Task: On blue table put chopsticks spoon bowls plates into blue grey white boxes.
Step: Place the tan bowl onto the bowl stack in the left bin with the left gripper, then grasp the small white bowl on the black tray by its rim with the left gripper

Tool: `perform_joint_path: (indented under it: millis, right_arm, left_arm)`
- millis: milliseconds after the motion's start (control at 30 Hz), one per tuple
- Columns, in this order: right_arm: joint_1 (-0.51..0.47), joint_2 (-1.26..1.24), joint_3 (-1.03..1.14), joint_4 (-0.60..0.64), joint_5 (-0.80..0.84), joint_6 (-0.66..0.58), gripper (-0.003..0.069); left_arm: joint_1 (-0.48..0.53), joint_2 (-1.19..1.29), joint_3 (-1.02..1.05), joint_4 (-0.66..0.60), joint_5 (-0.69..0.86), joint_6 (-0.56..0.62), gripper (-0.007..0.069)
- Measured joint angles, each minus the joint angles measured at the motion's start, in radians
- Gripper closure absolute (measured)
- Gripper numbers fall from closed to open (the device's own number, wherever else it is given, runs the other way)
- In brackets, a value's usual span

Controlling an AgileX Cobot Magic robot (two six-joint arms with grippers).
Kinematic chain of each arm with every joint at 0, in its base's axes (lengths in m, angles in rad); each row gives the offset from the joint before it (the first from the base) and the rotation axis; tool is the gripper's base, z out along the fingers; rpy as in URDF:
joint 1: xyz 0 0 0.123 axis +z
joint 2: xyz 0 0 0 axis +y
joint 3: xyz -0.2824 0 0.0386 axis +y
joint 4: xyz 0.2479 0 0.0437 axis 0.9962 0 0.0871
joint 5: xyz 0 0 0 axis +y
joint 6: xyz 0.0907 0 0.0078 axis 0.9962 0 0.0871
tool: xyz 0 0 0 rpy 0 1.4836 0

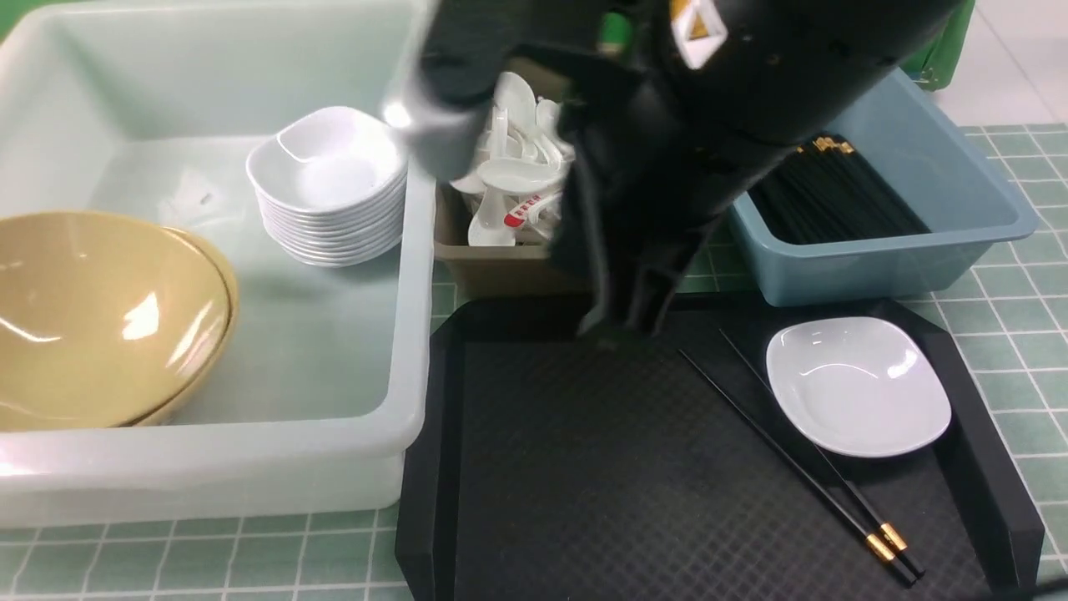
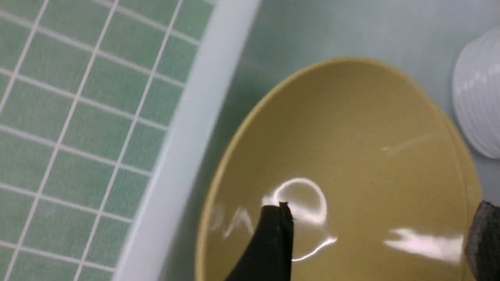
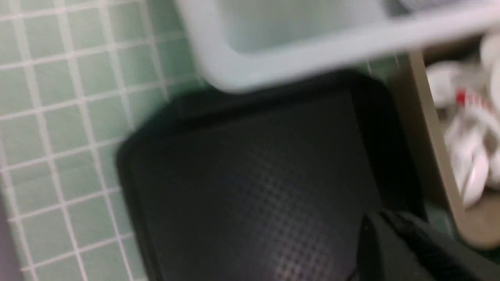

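Mustard bowls point(image 1: 100, 317) lie nested in the big white box point(image 1: 409, 334), beside a stack of white plates point(image 1: 329, 179). My left gripper point(image 2: 379, 234) hangs open just above the top bowl point(image 2: 351, 136), with nothing between its fingers point(image 2: 273, 238). It is out of the front view. My right gripper point(image 1: 622, 321) is shut and empty, pointing down over the far edge of the black tray point(image 1: 584, 484). On that tray lie one white plate point(image 1: 859, 384) and two chopsticks point(image 1: 793, 459). The grey box point(image 1: 501, 271) holds white spoons point(image 1: 517, 175). The blue box point(image 1: 893, 267) holds several chopsticks point(image 1: 834, 200).
The right arm's black body point(image 1: 709, 100) hides the back of the grey box and part of the blue box. In the right wrist view the shut gripper point(image 3: 375, 226) is over the tray point(image 3: 254, 187), near the grey box's wall point(image 3: 437, 156). The blue table point(image 1: 1026, 317) shows around the boxes.
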Motion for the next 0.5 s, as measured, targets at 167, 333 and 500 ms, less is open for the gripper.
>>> perform_joint_path:
  millis: [167,333,500]
  right_arm:
    - [-0.104,-0.026,0.134,0.04,-0.003,0.032,0.0604]
    - [-0.187,-0.124,0.337,0.067,-0.009,0.071,0.0599]
    - [-0.24,-0.216,0.537,0.07,-0.042,0.118,0.0594]
  left_arm:
    - [-0.202,-0.035,-0.041,0.09,0.058,-0.069,0.0104]
    - [-0.46,-0.032,0.003,0.172,0.057,-0.105,0.0299]
    - [-0.757,-0.026,0.036,0.18,0.001,-0.065,0.0542]
